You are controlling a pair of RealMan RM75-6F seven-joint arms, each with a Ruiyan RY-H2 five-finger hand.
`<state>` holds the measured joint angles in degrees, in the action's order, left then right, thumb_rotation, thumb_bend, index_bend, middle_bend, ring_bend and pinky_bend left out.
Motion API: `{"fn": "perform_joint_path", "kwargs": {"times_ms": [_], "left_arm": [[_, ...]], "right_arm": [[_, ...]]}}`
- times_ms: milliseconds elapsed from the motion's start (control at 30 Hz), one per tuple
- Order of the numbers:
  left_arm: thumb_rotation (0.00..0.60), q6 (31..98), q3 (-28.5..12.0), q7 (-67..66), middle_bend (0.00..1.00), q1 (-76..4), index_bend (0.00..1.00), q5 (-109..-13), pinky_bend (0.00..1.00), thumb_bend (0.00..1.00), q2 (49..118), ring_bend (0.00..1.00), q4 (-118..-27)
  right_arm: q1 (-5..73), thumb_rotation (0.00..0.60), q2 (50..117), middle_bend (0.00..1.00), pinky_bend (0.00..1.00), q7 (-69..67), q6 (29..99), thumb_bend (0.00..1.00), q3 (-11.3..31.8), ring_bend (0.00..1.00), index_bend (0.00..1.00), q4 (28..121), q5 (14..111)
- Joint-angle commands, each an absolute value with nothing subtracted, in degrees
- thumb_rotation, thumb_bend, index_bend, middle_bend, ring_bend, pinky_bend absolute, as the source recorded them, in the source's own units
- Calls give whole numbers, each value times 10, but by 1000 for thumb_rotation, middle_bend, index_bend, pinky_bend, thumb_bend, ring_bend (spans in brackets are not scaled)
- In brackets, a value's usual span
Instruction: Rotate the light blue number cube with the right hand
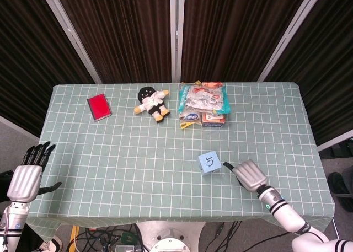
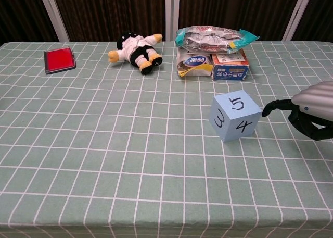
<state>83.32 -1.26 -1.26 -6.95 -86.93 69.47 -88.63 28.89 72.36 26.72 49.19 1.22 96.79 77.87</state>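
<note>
The light blue number cube [image 1: 209, 162] [image 2: 234, 117] stands on the checked tablecloth right of centre, with 5 on top and 3 and 4 on the sides facing the chest camera. My right hand [image 1: 248, 175] [image 2: 308, 110] hovers low just to the right of it, holding nothing. Its fingertips [image 2: 267, 112] come close to the cube's right side, a small gap showing in the chest view. My left hand [image 1: 28, 173] hangs off the table's left front corner with its fingers spread and nothing in it.
At the back of the green checked table [image 1: 138, 153] lie a red flat case [image 1: 99, 106], a small plush doll [image 1: 152, 102], and a pile of snack packets and boxes [image 1: 203, 105]. Dark curtains hang behind.
</note>
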Motion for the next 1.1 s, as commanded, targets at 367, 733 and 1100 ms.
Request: {"fn": "perform_joint_path", "kwargs": {"times_ms": [367, 733, 1100], "left_arm": [[600, 835, -12, -11, 0, -68, 42, -869, 0, 0, 694, 0, -885], [600, 835, -10, -9, 0, -68, 42, -873, 0, 0, 695, 0, -884], [600, 839, -10, -1, 0, -65, 42, -872, 0, 0, 693, 0, -880]], "right_arm": [[314, 600, 722, 1000, 870, 274, 477, 1000, -1, 825, 194, 999, 777], [343, 600, 724, 1000, 870, 301, 455, 1000, -9, 834, 194, 1044, 772], [403, 600, 750, 1000, 870, 398, 440, 1000, 15, 836, 195, 1086, 693]]}}
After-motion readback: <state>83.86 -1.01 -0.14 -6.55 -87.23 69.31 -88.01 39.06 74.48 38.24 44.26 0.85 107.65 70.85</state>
